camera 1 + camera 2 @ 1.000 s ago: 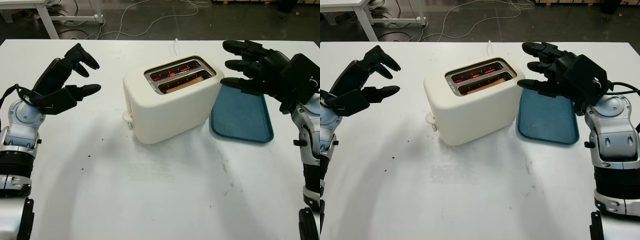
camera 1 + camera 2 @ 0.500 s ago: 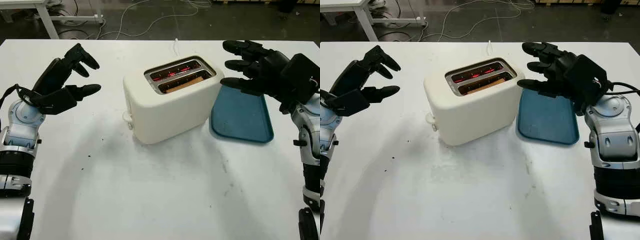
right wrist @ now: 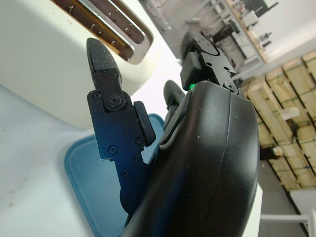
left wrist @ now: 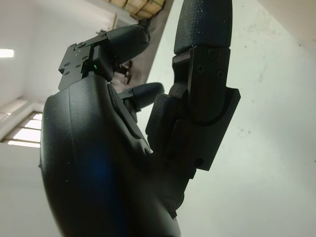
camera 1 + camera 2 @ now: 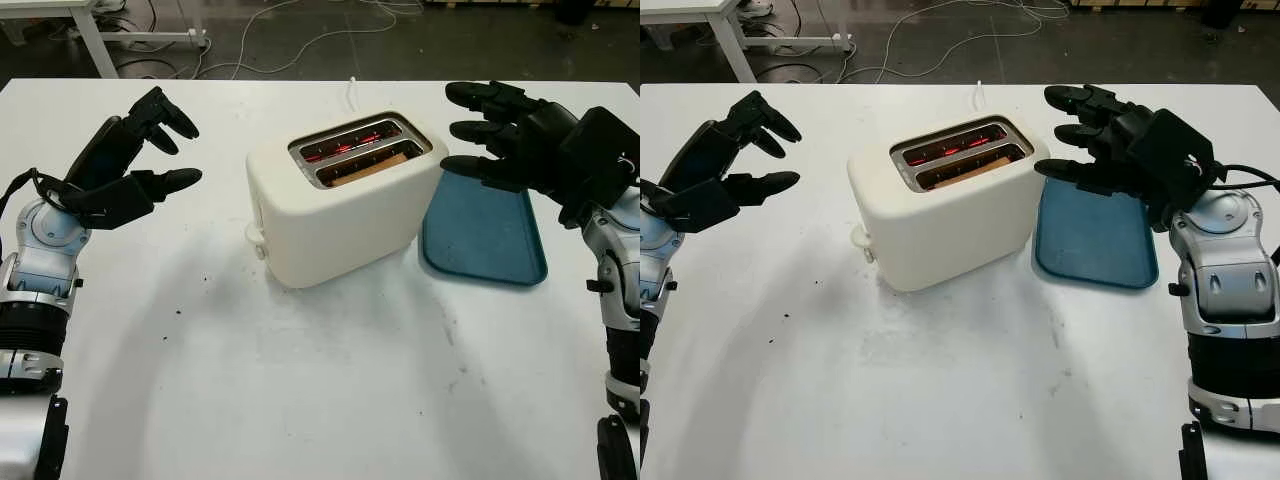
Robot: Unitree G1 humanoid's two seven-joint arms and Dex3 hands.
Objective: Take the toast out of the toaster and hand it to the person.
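Observation:
A cream two-slot toaster point(image 5: 340, 205) stands mid-table, its slots glowing red inside. A slice of toast point(image 5: 372, 162) sits low in the near slot, its brown top edge showing. My right hand point(image 5: 480, 130) hovers open just right of the toaster, above the blue tray point(image 5: 485, 235), fingers pointing toward the toaster point(image 3: 44, 64). My left hand point(image 5: 165, 150) is held open above the table well left of the toaster, holding nothing.
The blue tray lies flat against the toaster's right side. A white cord point(image 5: 353, 92) runs from behind the toaster to the table's far edge. Crumbs dot the white table point(image 5: 300, 380) in front. Cables and a table leg lie on the floor beyond.

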